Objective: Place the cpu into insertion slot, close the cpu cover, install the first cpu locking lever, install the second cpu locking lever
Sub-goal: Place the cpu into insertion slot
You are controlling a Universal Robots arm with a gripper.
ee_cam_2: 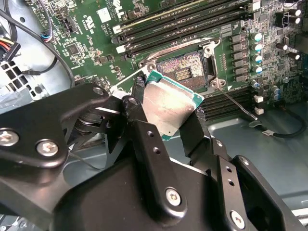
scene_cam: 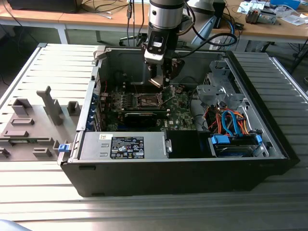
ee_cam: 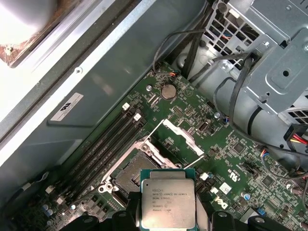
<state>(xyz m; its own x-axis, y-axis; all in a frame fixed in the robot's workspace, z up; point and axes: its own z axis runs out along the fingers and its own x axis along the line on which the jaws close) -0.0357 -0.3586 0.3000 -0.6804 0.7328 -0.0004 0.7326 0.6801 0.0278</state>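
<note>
My gripper (scene_cam: 161,79) hangs inside the open computer case, above the green motherboard (scene_cam: 180,113). It is shut on the cpu (ee_cam: 168,205), a flat square chip with a silvery top and green edge, held by two opposite edges. The second wrist view shows the cpu (ee_cam_2: 169,103) tilted between the black fingers (ee_cam_2: 144,139), just over and beside the insertion slot (ee_cam_2: 185,68). The insertion slot (ee_cam: 129,176) lies bare, with a dark centre and a metal rim. The cpu cover (ee_cam: 181,137) stands swung open beside it. A thin wire lever (ee_cam_2: 237,104) sticks out from the socket corner.
Long black memory slots (ee_cam_2: 185,21) run beside the socket. A metal drive cage (scene_cam: 219,91) with orange and blue cables (scene_cam: 231,122) fills the case on the exterior view's right. A power supply (scene_cam: 125,144) sits at the front. A grey fixture block (scene_cam: 33,120) lies outside the case.
</note>
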